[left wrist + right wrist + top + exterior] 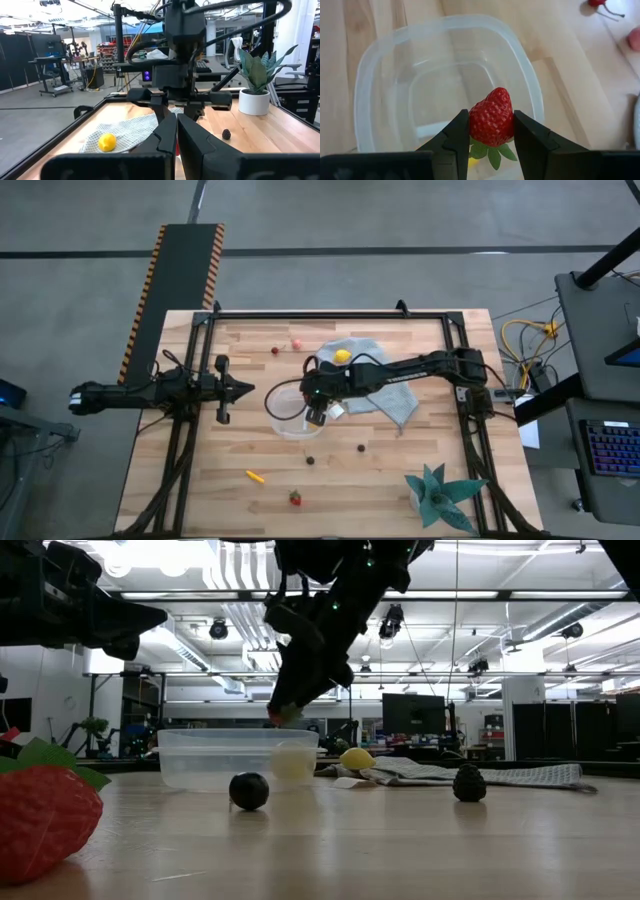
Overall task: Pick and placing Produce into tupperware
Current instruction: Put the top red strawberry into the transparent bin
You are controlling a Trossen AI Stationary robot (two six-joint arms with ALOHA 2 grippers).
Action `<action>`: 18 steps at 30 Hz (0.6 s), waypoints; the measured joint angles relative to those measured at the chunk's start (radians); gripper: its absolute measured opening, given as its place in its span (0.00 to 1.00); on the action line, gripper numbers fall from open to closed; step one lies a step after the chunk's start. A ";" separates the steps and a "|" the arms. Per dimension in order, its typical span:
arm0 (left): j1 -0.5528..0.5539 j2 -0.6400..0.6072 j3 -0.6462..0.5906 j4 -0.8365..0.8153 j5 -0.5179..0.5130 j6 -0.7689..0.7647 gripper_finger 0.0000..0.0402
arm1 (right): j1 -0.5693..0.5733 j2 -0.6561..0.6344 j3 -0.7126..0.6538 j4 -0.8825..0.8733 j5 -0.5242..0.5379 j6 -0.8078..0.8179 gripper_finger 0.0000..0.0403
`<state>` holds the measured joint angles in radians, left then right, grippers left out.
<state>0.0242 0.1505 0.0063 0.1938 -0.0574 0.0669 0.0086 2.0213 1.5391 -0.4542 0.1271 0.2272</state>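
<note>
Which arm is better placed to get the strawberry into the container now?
The right. Its tool already grips the strawberry directly above the clear container. The left tool is shut and empty, parked beside the container.

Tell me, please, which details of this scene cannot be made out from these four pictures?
- Red toy strawberry: in the high view the right gripper covers it, but the right wrist and low views show it clamped above the clear square plastic container.
- Yellow bit under the strawberry's leaves, right wrist view: cut off by the fingers; identity unclear.
- Small dark round pieces on the table, high view: too small to identify.
- Left gripper: fingers meet, nothing visible between them.
</note>
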 joint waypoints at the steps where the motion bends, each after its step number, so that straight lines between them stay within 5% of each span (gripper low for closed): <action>1: 0.000 0.002 0.000 0.002 0.000 0.000 0.00 | 0.000 0.006 0.000 0.006 0.000 0.000 0.28; 18: 0.000 0.011 0.000 -0.001 0.000 0.000 0.00 | -0.005 0.083 0.000 -0.006 -0.027 -0.019 0.28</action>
<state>0.0242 0.1615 0.0063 0.1928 -0.0571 0.0669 0.0033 2.1042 1.5391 -0.4599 0.1005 0.2081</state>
